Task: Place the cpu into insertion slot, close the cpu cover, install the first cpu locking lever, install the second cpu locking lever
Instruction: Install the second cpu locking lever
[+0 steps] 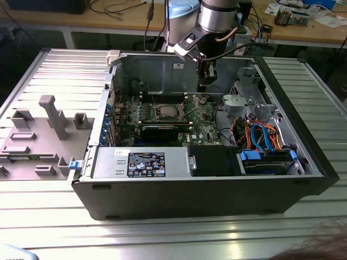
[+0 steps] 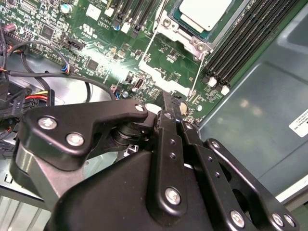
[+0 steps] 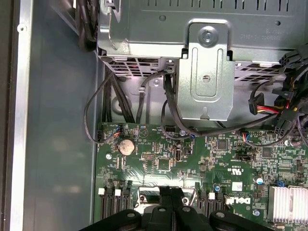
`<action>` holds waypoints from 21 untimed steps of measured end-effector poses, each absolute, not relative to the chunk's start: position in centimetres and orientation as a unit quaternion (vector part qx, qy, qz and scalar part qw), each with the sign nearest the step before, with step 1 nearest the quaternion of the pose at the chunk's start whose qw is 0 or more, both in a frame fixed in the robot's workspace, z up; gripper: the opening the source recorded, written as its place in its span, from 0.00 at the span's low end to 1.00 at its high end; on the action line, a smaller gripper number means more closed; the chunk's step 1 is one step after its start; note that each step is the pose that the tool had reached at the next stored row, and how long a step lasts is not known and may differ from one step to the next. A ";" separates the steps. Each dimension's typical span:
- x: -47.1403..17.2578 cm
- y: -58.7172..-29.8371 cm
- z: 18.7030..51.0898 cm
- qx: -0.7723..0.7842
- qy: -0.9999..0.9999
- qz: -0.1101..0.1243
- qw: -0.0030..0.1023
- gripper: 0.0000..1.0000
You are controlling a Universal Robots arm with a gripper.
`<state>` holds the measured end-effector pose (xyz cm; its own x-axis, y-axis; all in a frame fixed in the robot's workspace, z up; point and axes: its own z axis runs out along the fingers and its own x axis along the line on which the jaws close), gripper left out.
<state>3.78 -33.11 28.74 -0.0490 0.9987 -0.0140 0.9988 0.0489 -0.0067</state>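
The cpu is a silver-grey square lying in the insertion slot on the green board inside the open case. In the second wrist view the cpu has the thin metal cpu cover swung open away from it. Two thin wire levers run out from the socket's corners towards me. Whether they are latched is not clear. My gripper hangs over the board, to the exterior view's right of the socket. Its black fingers are shut together with nothing between them. In the first wrist view the gripper hovers just above the board.
A long black graphics card lies in front of the socket, and black memory slots flank it. The drive cage, with loose cables, stands beyond the gripper. The power supply fills the case front. A grey fixture tray sits on the table.
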 end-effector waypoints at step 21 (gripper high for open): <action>5.5 -33.1 27.8 0.690 0.724 -0.009 -0.001 0.11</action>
<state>5.52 -33.09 27.82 -0.0479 0.9988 -0.0123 0.9988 0.0477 -0.0144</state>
